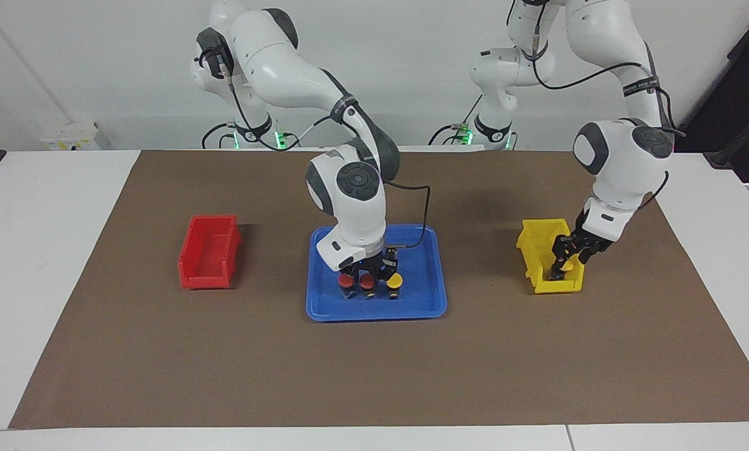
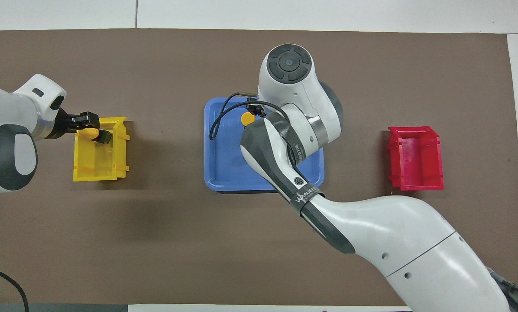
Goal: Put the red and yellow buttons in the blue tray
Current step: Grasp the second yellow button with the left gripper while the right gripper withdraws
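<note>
The blue tray [image 1: 426, 275] lies mid-table and also shows in the overhead view [image 2: 224, 167]. On its edge farthest from the robots stand two red buttons [image 1: 346, 282] [image 1: 366, 282] and a yellow button [image 1: 394, 281] [image 2: 246, 118] in a row. My right gripper [image 1: 370, 271] hangs just above the middle red button, fingers apart. In the overhead view my arm hides it. My left gripper [image 1: 563, 265] [image 2: 97, 128] reaches into the yellow bin [image 1: 537, 250] [image 2: 96, 167], fingers part open on either side of the second yellow button [image 1: 572, 265] [image 2: 94, 132].
A red bin [image 1: 208, 260] [image 2: 415, 158] stands empty toward the right arm's end of the table. A brown mat [image 1: 374, 376] covers the table. The right arm's elbow stretches over the tray's near part in the overhead view.
</note>
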Controlling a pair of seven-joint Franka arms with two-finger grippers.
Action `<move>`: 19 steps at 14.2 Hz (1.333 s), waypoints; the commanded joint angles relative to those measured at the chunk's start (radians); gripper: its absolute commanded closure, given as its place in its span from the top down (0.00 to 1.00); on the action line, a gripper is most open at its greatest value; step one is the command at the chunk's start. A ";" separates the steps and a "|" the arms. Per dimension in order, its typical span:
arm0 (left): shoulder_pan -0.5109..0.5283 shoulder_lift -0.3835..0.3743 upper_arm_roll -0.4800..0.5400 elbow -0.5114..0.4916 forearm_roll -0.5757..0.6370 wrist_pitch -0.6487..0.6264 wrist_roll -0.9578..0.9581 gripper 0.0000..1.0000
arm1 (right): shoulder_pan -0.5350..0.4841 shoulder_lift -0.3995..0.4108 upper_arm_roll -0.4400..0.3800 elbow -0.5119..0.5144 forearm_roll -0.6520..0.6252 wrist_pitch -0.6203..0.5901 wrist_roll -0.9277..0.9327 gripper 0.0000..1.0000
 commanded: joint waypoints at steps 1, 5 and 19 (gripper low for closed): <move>-0.003 0.008 0.000 -0.011 0.002 0.029 -0.024 0.66 | -0.006 -0.016 0.008 0.004 -0.007 -0.033 0.008 0.46; -0.005 0.016 0.000 -0.013 0.004 0.036 -0.025 0.52 | -0.026 -0.023 0.007 0.108 -0.007 -0.157 -0.008 0.46; -0.017 0.025 0.000 0.043 0.005 -0.031 -0.033 0.03 | -0.405 -0.393 0.002 0.008 0.002 -0.489 -0.613 1.00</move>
